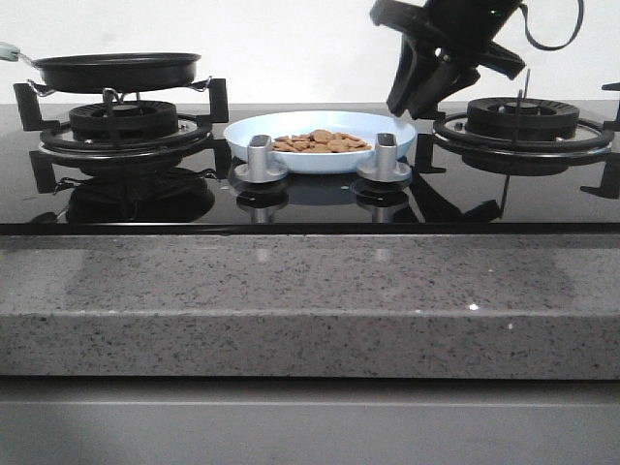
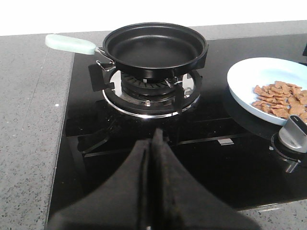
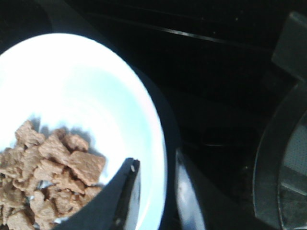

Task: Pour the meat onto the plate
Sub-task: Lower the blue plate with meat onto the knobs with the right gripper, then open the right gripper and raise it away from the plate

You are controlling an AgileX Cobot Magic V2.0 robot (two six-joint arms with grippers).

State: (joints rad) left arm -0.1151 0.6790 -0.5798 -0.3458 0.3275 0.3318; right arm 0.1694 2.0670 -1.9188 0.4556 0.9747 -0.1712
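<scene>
Front view. Right gripper (image 1: 418, 97) up at the far right, tilted down toward the plate (image 1: 320, 139), fingertips just above its right rim and not touching; fingers close together with only a thin gap, holding nothing. Plate on the black glass hob (image 1: 310, 199) between the two burners, down and to the left of that gripper. Meat (image 1: 320, 142) in a low pile on the plate, in its middle. Two silver knobs (image 1: 260, 158) just in front of the plate. Black frying pan (image 1: 116, 70) on the left burner (image 1: 124, 124), well apart from the right gripper, pan looks empty. Right burner (image 1: 523, 121) just beside the gripper, bare. Left gripper not visible here. Grey speckled counter edge (image 1: 310, 300) in front of the hob.

Left wrist view. Left gripper (image 2: 152, 148) with its two black fingers pressed together, no gap, nothing between them. Ahead of the fingertips, the burner with the frying pan (image 2: 154, 45) on it — inside black and bare, pale green handle (image 2: 71, 44) pointing away to the side. Plate (image 2: 249, 76) well off to one side of this gripper, meat (image 2: 280, 98) on it, one knob (image 2: 292, 132) beside it.

Right wrist view. Right gripper (image 3: 156, 191) slightly spread — the plate rim (image 3: 153, 124) shows in the narrow gap between the fingers, whether touching or above cannot be told. Meat (image 3: 43, 177) lying on the plate just beside one finger. Part of the right burner (image 3: 283, 158) on the other side.
</scene>
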